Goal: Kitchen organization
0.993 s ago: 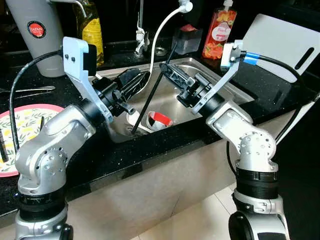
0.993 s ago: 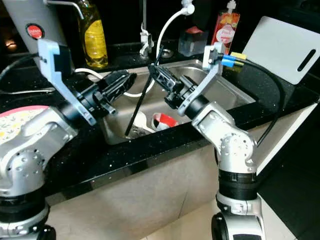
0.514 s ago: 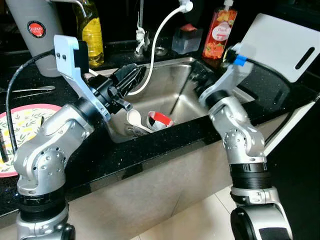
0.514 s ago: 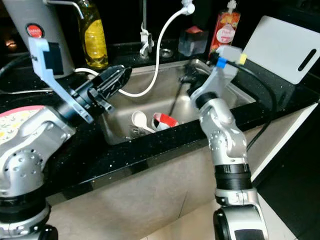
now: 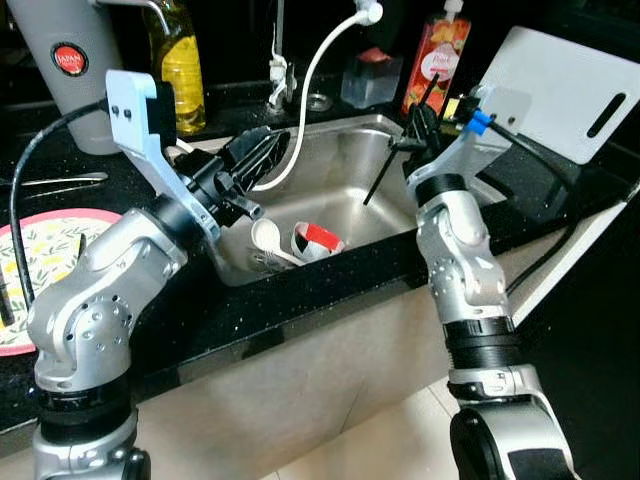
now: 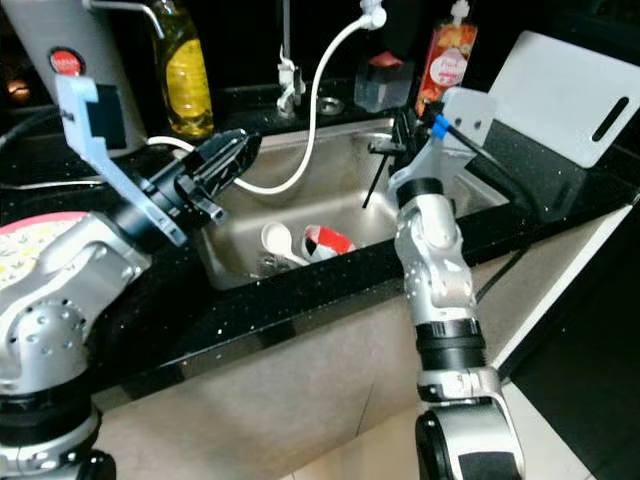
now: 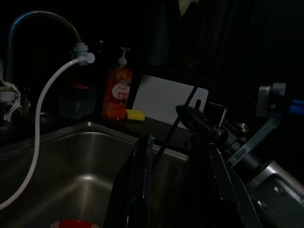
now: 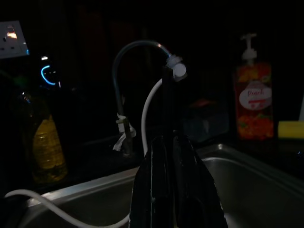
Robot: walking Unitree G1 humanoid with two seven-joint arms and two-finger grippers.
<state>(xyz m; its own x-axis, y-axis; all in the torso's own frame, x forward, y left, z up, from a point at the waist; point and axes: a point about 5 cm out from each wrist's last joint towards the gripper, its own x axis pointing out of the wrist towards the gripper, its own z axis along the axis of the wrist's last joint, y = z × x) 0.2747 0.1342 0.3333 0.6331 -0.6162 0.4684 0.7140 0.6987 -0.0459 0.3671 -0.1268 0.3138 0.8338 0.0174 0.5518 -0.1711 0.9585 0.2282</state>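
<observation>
At a dark speckled stone tabletop (image 5: pixel 330 290), the right end effector (image 5: pixel 420 125) pinches a thin black rod-like utensil (image 5: pixel 385 172), its 2 fingers pressed together on the upper end. The rod hangs slanted above the right side of the stainless steel sink (image 5: pixel 340 185), lower tip clear of the basin floor. The left end effector (image 5: pixel 262 155) hovers over the sink's left rim with its 2 fingers spread and nothing between them.

In the basin lie a red and white cup (image 5: pixel 318 238) on its side and a white spoon (image 5: pixel 266 236), close together near the front wall. A white flexible hose (image 5: pixel 310 90) curves down from the tap. Behind the sink stand a red pump bottle of soap (image 5: pixel 432 62) and a yellow bottle of oil (image 5: pixel 183 60); a white plastic cutting board (image 5: pixel 565 85) lies to the right, a floral pink-rimmed plate (image 5: pixel 45 250) to the left.

The step in hand appears to be carrying the utensil out of the sink. Done well, it likely means keeping the pinch firm, lifting until the lower tip clears the rim, and steering away from the hose and soap bottle.
</observation>
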